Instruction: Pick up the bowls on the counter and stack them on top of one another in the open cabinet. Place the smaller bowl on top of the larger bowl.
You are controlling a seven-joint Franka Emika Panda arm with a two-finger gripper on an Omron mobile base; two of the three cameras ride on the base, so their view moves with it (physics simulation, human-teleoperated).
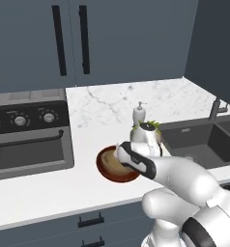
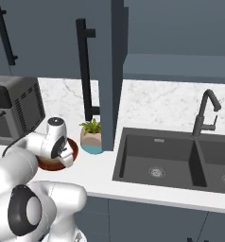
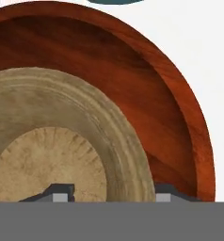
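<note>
End effector [image 3: 109, 194] low over the smaller bowl [image 3: 52, 141], fingertips [image 3: 61, 192] straddling its near rim, closure impossible to tell, tan bowl nested inside the larger bowl [image 3: 151, 94] beneath it on the counter [image 1: 107, 103], plant pot [image 2: 91, 137] just beyond, open cabinet [image 2: 180, 42] above.

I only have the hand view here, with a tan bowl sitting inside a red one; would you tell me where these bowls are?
Observer: Both are on the counter, the smaller bowl nested in the larger bowl, to the right of a toaster oven.
Operator: Thank you. Is anything close beside them?
Observer: A plant pot stands right next to them, towards the sink.
Operator: And is the cabinet open?
Observer: Yes, the cabinet is open, its door swung out above the pot.
</note>
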